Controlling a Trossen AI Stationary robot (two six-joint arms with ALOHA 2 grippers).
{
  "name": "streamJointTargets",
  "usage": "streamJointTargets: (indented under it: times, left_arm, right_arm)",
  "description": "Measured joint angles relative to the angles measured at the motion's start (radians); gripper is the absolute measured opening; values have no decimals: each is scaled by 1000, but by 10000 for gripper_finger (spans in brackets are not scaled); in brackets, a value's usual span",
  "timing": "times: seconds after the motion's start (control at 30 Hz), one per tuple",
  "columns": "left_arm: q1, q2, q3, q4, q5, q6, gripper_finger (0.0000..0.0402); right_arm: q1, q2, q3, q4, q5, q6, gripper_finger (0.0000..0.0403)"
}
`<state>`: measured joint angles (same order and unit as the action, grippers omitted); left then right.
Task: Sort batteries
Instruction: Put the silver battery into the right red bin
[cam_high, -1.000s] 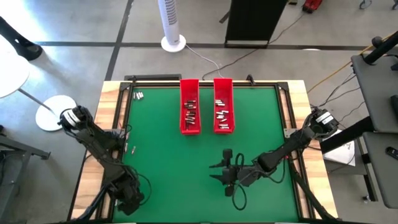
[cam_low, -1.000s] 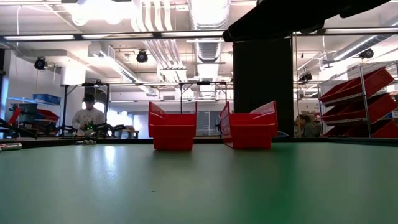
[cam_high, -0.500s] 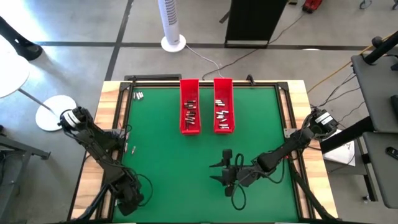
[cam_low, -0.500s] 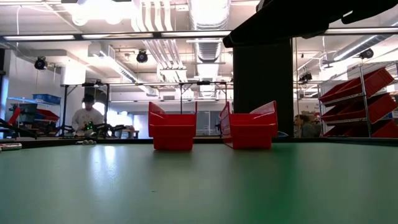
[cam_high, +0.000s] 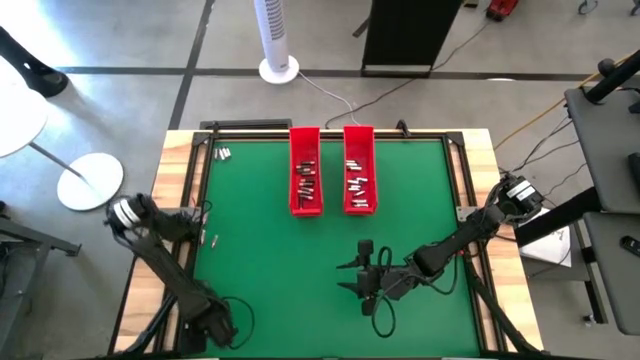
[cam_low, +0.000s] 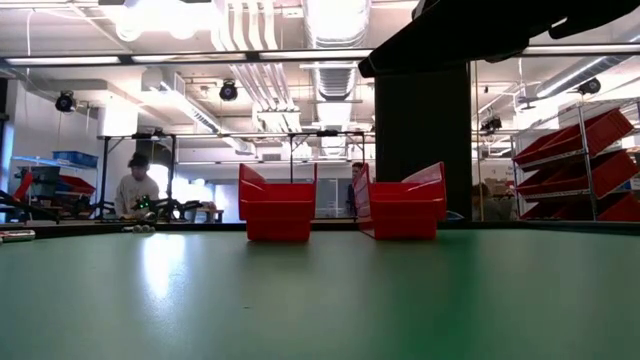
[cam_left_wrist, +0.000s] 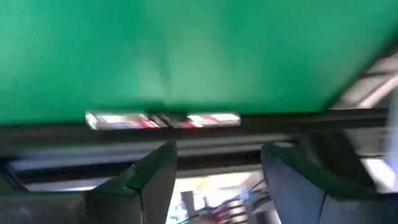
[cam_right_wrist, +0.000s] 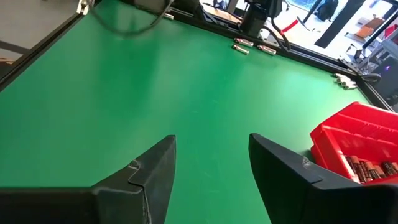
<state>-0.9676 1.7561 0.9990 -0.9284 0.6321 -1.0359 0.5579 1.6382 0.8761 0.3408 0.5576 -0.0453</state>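
Small batteries (cam_high: 307, 182) lying in two red trays, strays (cam_high: 224, 154) on mat

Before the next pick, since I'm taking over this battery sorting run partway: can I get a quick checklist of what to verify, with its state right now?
1. Left gripper empty, fingers apart: ok.
2. Right gripper empty, fingers apart over bare green mat: ok.
3. Both red trays upright, side by side at the far end: ok.
4. All batteries sorted: not ok; loose batteries lie at the far left corner and more at the left edge.
5. Pair of batteries ahead of the left gripper, end to end along the table's rail: ok.
6. Battery types matching each tray: cannot tell.
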Motion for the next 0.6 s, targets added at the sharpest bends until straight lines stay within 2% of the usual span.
streamJointTargets:
  times: [0.23,0.47,0.6]
  left_arm:
    - [-7,137,40,-12,-4,212,212]
    - [-24,149,48,-40,-19,263,212]
    - [-20,136,46,-140,-106,276,212]
  right_arm:
    - [0,0,0,-4,0,8,194]
    - [-7,0,-3,-22,1,22,196]
    - [-7,0,-8,-23,1,22,191]
